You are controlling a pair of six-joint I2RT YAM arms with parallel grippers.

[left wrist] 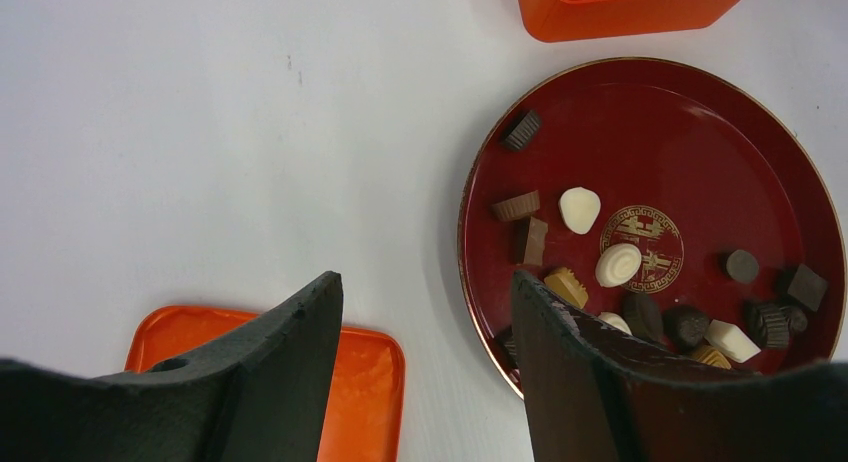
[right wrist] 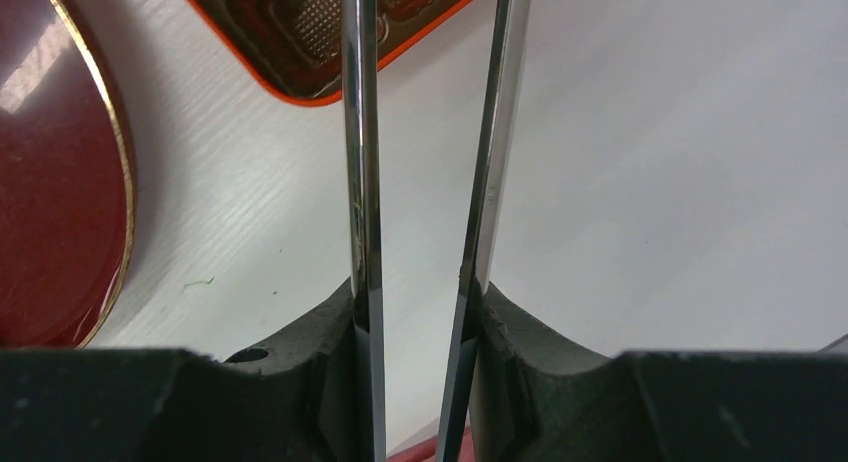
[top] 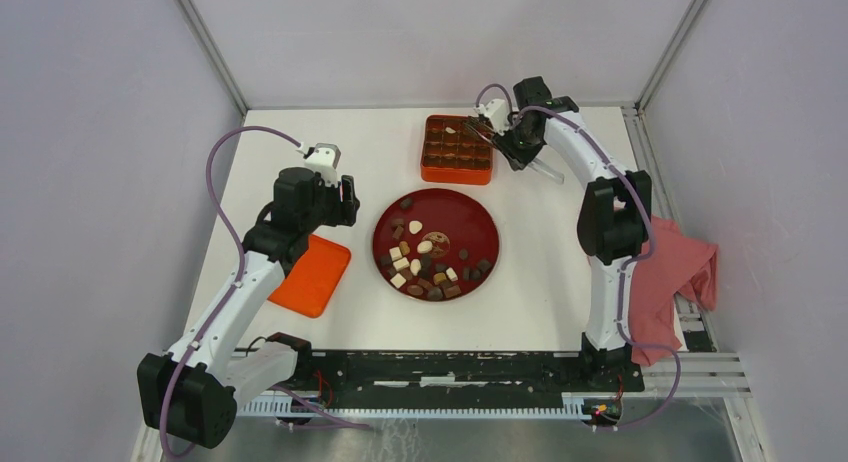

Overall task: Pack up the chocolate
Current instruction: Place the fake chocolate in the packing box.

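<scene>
Grey walls enclose a white table (top: 560, 282), seen from above, where the chocolate (top: 425, 262) lies heaped on the near half of a round red plate (top: 470, 210) at centre. Beyond the plate sits an orange box (top: 457, 171). One cream piece shows in a far compartment, and the other cells read too dark to tell filled from bare. An orange lid (top: 318, 282) lies left of the plate, partly under the left arm, and a pink cloth (top: 685, 272) hangs off the table's right edge. The left gripper (top: 344, 198) hovers between lid and plate, largely masked by its own wrist. The right gripper (top: 508, 142) hangs at the box's right side, clamped on metal tweezers (top: 547, 170) whose tips are lost against the box. From the left wrist, the two dark fingers stand well apart with nothing between them, one over the lid's corner, the other blocking the plate's near rim and several pieces. Dark, light brown and cream pieces lie scattered around a gold emblem (left wrist: 642, 247), and only the box's near wall enters at the top edge. From the right wrist, the fingers press both tweezer blades, which keep a narrow gap and run out of frame above the box's corner, so whether they carry anything cannot be told. The plate is cut off at left.
</scene>
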